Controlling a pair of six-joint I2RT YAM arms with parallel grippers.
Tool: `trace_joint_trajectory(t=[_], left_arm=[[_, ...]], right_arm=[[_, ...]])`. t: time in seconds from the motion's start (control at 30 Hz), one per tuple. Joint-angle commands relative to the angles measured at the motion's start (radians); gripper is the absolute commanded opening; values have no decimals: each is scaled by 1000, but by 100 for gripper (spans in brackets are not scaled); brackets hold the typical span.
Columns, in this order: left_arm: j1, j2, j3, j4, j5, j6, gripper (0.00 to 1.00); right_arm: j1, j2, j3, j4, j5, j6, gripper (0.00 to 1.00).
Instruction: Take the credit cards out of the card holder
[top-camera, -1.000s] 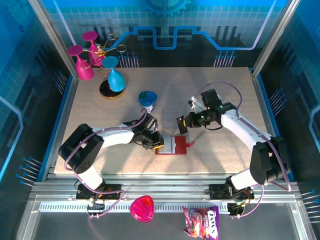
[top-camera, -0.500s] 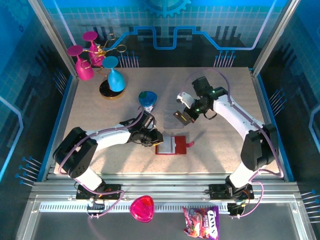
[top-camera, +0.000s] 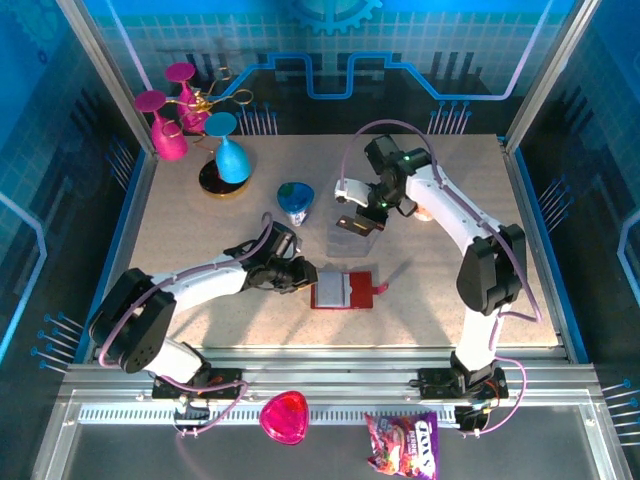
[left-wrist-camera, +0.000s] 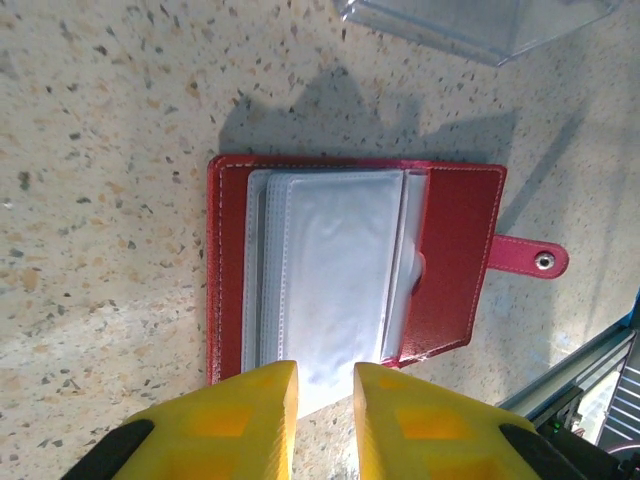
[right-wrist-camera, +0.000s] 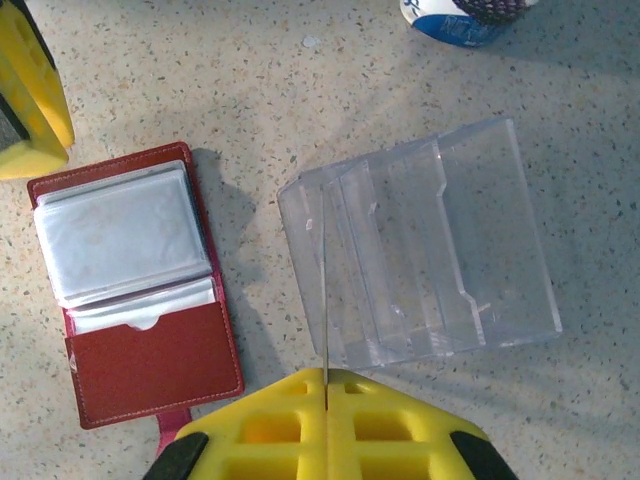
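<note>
**Top view.** The card holder (top-camera: 345, 290) lies open toward 3 o'clock on the table (top-camera: 200, 230). The left gripper (top-camera: 303, 277) is at its 9 o'clock. The right gripper (top-camera: 362, 222), at its 12 o'clock, pinches a dark card (top-camera: 355, 226).

**Left wrist view.** The left gripper's (left-wrist-camera: 326, 372) jaws stand narrowly apart at the holder's 6 o'clock edge, with nothing visibly between them. Milky sleeves (left-wrist-camera: 335, 270) hide their contents. A clear box (left-wrist-camera: 470, 20) is cut off at 12 o'clock.

**Right wrist view.** The jaws are pressed together on a thin line (right-wrist-camera: 325, 300), probably the card edge-on. The holder's strap is cut off at 7 o'clock.
</note>
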Motion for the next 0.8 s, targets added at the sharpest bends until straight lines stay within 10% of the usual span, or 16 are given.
trace_joint_trajectory(t=[0.0, 0.77], left_arm=[[11, -31, -23, 9, -19, -3, 22], [23, -42, -29, -6, -25, -16, 21]], right_arm=[[16, 30, 47, -74, -9, -92, 0], [19, 294, 357, -242, 7, -176, 0]])
